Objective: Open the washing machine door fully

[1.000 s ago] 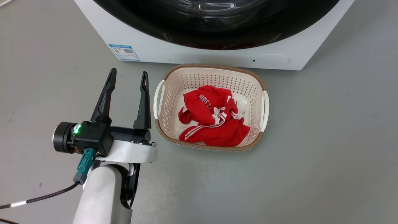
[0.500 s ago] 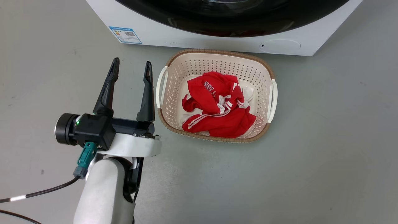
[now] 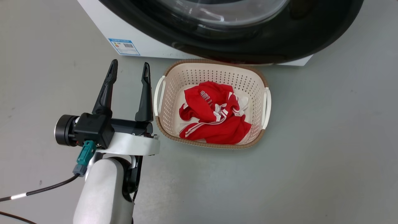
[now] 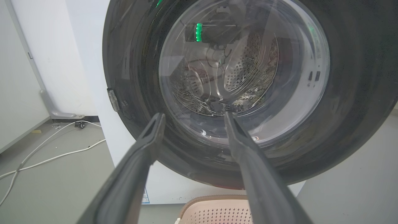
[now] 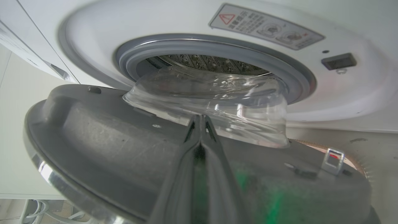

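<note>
Head view: the left gripper [image 3: 129, 67] at 8 o'clock, fingers spread and empty, is beside the basket [image 3: 199, 76]. The washing machine door [image 3: 311, 40] at 12 overhangs the basket's far rim. Left wrist view: spread fingers point at the door's glass. Right wrist view: the right gripper [image 5: 200, 119] at 6, fingers pressed together, lies over the door's grey inner face, which is swung off the washing machine [image 5: 186, 21].

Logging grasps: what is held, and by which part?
Nothing held. Left gripper open, empty; right gripper shut, empty, lying along the washing machine door, inner side.

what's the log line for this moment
door: part open | right gripper: shut, at door's inner side | left gripper: open, free
</note>
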### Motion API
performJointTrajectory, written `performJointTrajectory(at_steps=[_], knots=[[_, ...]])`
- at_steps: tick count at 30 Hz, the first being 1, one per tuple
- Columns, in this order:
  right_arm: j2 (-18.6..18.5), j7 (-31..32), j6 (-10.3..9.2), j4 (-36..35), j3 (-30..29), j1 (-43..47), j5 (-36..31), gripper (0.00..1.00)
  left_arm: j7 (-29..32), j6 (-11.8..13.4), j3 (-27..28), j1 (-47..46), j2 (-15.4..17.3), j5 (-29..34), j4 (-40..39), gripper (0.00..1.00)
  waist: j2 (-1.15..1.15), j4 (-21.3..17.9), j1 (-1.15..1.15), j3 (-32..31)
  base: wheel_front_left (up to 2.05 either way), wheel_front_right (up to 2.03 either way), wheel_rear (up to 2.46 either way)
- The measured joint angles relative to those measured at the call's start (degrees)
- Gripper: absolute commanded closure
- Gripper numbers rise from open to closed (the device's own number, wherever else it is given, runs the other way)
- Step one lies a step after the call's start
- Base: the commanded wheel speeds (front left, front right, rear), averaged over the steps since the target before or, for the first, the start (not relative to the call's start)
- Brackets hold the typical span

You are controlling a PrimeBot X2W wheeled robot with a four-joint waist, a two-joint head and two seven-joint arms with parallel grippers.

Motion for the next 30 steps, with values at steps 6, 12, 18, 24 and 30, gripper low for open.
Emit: performJointTrajectory(at_steps=[6,12,18,24,30], knots=[[1.42,4.81,-0.01,-3.14,-1.48,5.75,0.67,1.00,-0.01,-1.09,0.94,0.71,0.00,1.24,1.07,0.00,0.00,-0.42,0.00,-3.22,0.00,0.00,0.00],[4.79,8.68,0.00,-6.37,-2.67,12.46,1.83,1.00,-0.01,-1.69,1.45,3.79,0.00,2.07,2.36,0.00,0.00,-0.90,0.00,-7.66,0.00,0.00,0.00],[7.23,12.51,0.00,-9.82,-2.77,19.51,3.48,1.00,-0.01,-2.43,1.88,6.78,0.00,2.27,3.11,0.00,0.00,-1.09,-0.01,-12.48,0.00,0.00,0.00],[8.14,14.79,0.00,-12.29,-1.21,24.23,5.89,1.00,0.00,-2.86,1.47,8.72,0.00,3.11,3.32,0.00,0.00,-0.87,-0.01,-15.36,0.00,0.00,0.00],[8.17,14.65,0.00,-13.10,7.38,27.93,15.13,1.00,0.00,-2.88,0.01,9.78,0.00,2.86,4.11,0.00,0.00,-0.11,0.00,-16.59,0.00,0.00,0.00]])
